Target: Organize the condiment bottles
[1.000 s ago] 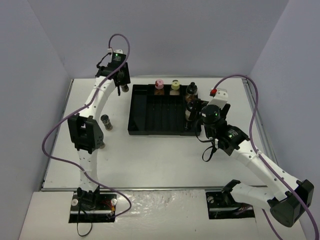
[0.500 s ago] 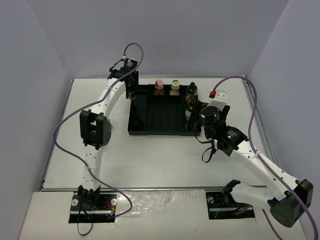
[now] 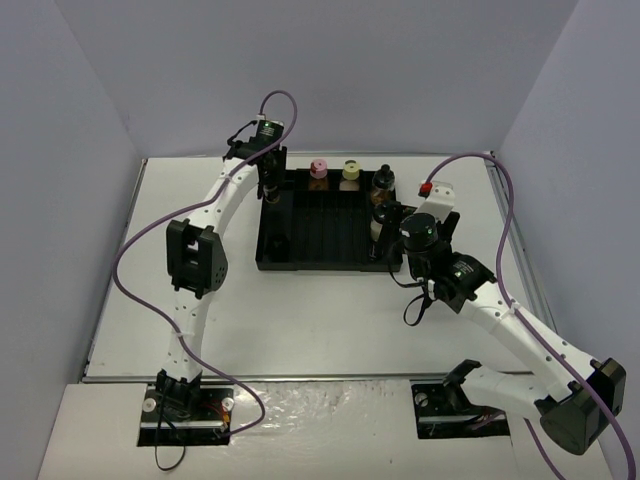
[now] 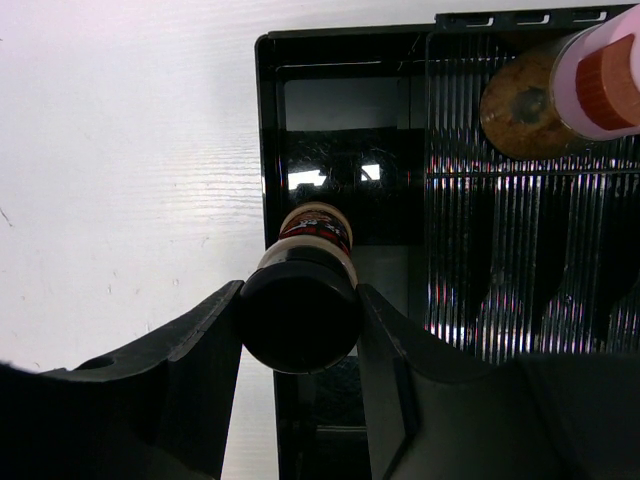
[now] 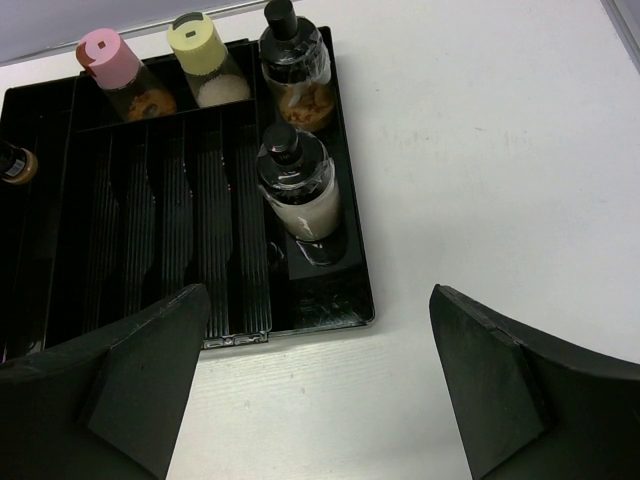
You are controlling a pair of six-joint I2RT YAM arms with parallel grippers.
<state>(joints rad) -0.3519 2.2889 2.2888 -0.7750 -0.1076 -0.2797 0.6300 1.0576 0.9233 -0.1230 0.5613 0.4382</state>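
While four spice bottles [image 5: 296, 185] are standing in the black tray [image 5: 310, 318], the left gripper [image 4: 300, 330] is clamping a black-capped bottle [image 4: 315, 225] over its corner, and the right gripper [image 5: 320, 375] is gaping empty.

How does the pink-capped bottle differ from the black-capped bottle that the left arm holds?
The pink-capped bottle has a pink cap and brownish filling; the held bottle has a black cap and a red and cream label. The pink-capped bottle stands untouched in the black tray; the held bottle is clamped in the left gripper at the tray's left end. Both are small spice bottles.
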